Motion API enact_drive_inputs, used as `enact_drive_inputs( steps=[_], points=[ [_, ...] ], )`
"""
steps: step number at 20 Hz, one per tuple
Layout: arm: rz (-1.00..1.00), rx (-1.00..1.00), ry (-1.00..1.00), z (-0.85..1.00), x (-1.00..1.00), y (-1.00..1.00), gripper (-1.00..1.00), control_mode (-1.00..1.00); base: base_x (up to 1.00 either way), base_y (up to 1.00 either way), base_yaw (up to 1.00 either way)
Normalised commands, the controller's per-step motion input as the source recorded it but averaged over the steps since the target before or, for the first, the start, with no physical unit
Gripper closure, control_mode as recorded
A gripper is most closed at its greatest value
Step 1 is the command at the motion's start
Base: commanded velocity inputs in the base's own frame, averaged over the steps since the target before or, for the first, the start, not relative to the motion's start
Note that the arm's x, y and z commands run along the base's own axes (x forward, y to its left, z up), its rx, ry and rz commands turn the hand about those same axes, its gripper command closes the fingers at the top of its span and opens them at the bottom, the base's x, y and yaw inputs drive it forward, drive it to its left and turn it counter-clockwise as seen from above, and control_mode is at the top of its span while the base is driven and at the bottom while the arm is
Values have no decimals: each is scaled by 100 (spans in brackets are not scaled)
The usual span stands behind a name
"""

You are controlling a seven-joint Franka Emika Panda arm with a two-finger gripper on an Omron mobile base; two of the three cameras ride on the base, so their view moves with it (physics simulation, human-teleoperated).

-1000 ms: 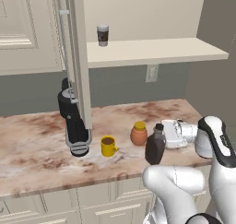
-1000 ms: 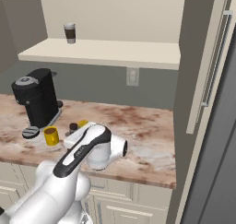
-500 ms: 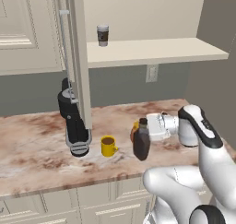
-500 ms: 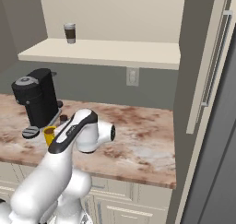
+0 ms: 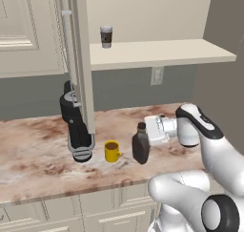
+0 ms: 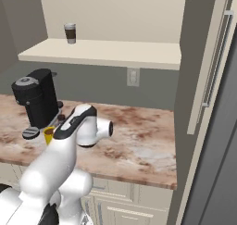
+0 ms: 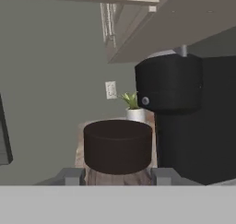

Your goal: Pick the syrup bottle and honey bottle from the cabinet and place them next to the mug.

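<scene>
- While the gripper (image 5: 145, 131) clamps its neck, the syrup bottle (image 5: 140, 146) hangs upright above the counter (image 5: 38, 145).
- It's just right of the mug (image 5: 112, 151), beside the coffee machine (image 5: 76, 131).

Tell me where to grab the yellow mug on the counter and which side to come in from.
Take the mug by its rim, from above, pinching one wall. It stands upright with its mouth open, so the rim is free. Coming in level looks worse: the coffee machine stands close on one side, and the syrup bottle, at the gripper, on the other.
</scene>
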Motion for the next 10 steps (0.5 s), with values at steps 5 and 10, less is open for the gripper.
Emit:
enact_drive_inputs(
  steps=[5,10],
  points=[
    [12,0,-12,-15,0,0,100,-100,0,0,0],
    [12,0,-11,-13,0,0,100,-100,0,0,0]
  ],
)
